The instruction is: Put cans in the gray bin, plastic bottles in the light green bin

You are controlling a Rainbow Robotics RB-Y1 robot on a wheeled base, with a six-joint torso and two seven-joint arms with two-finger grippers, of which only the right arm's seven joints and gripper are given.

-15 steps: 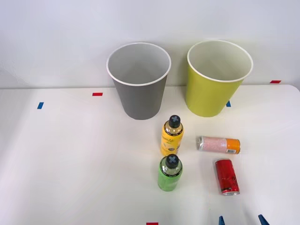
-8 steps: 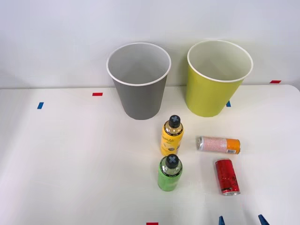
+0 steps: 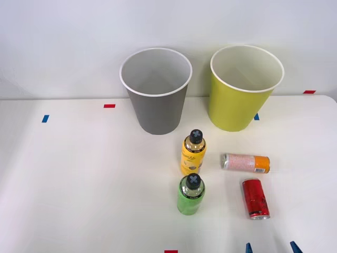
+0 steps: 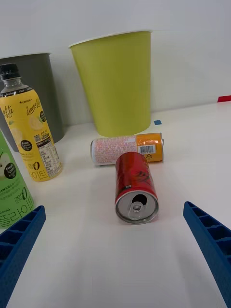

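Red can (image 4: 135, 188) lying before spread pincer (image 4: 115, 250), pink can (image 4: 127, 149) behind.

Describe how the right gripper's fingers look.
The right gripper has two bright blue fingers, made of what looks like plastic, with ribbed, stepped ridges along their outer sides that taper toward the tips. In the front view just the two pointed blue tips poke up at the table's near edge. No cables or markings are visible.

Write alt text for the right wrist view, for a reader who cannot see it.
A red can lies on its side on the white table, silver top toward the open right gripper, with a pink-and-orange can lying crosswise behind it. Yellow and green bottles stand to one side; a light green bin and a gray bin stand behind.
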